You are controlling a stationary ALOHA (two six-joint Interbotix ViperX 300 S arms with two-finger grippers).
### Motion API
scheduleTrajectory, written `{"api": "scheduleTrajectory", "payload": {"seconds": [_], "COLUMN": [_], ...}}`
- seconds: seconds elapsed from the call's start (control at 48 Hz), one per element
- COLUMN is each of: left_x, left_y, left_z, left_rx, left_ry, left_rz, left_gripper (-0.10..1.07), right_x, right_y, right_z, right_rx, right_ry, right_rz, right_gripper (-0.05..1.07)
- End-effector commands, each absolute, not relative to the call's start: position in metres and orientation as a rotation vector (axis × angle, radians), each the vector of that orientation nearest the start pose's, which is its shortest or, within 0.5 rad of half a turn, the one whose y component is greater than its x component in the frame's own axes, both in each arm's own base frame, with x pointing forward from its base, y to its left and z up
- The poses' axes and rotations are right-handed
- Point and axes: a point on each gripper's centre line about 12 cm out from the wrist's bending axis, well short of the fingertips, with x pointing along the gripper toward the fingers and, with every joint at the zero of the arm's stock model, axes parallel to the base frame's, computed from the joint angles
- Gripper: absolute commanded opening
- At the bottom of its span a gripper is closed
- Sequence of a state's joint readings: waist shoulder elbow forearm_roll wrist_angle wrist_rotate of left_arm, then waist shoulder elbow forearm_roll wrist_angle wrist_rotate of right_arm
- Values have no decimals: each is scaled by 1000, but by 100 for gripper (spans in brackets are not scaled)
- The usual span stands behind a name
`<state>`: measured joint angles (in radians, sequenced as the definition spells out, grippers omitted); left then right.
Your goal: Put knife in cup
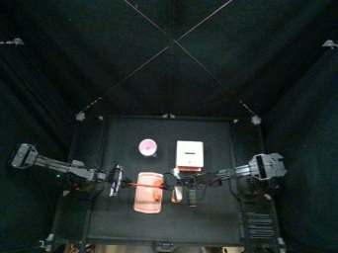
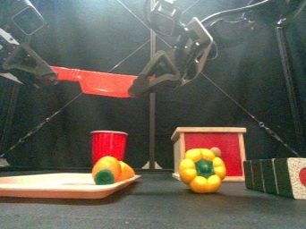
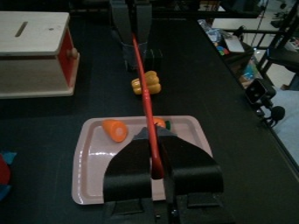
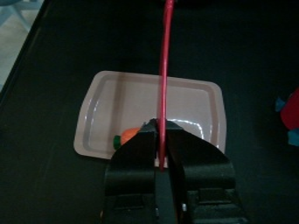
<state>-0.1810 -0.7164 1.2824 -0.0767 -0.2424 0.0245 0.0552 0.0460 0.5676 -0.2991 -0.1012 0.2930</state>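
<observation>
1. Black curtains ring the table (image 1: 211,212).
2. Knife (image 2: 107,82), level, long axis running side to side, hangs above the pale pink tray (image 3: 93,162).
3. Left gripper (image 3: 156,150) and right gripper (image 4: 163,131) each clench one end.
4. Cup (image 2: 109,143) stands behind the tray.

No legible text, labels, brands, numbers or signs appear on any object in these views.
</observation>
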Motion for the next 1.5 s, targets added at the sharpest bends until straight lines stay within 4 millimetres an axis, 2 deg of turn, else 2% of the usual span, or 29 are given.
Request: {"api": "scheduleTrajectory", "payload": {"seconds": [0.0, 0.146, 0.25, 0.417, 0.667, 1.042, 1.229, 1.479], "left_x": [214, 214, 215, 215, 214, 214, 220, 233], "left_y": [-35, -29, -26, -25, -24, -23, -25, -14], "left_z": [201, 200, 200, 200, 198, 201, 219, 262], "left_rx": [-18, -20, -24, -28, -36, -74, -80, -157], "left_ry": [304, 305, 306, 306, 310, 312, 332, 486], "left_rz": [-144, -118, -102, -97, -94, -80, -87, -42], "left_gripper": [28, 28, 28, 28, 28, 28, 28, 28], "right_x": [416, 408, 401, 387, 369, 368, 355, 339], "right_y": [23, 21, 22, 23, 22, 12, 12, 12], "right_z": [210, 214, 221, 231, 234, 241, 247, 250], "right_rx": [7, 17, 19, 23, 4, 10, 15, 30], "right_ry": [474, 461, 434, 373, 303, 235, 218, 203], "right_rz": [72, 68, 75, 90, 114, 105, 104, 99], "right_gripper": [63, 87, 94, 94, 94, 94, 94, 94]}}
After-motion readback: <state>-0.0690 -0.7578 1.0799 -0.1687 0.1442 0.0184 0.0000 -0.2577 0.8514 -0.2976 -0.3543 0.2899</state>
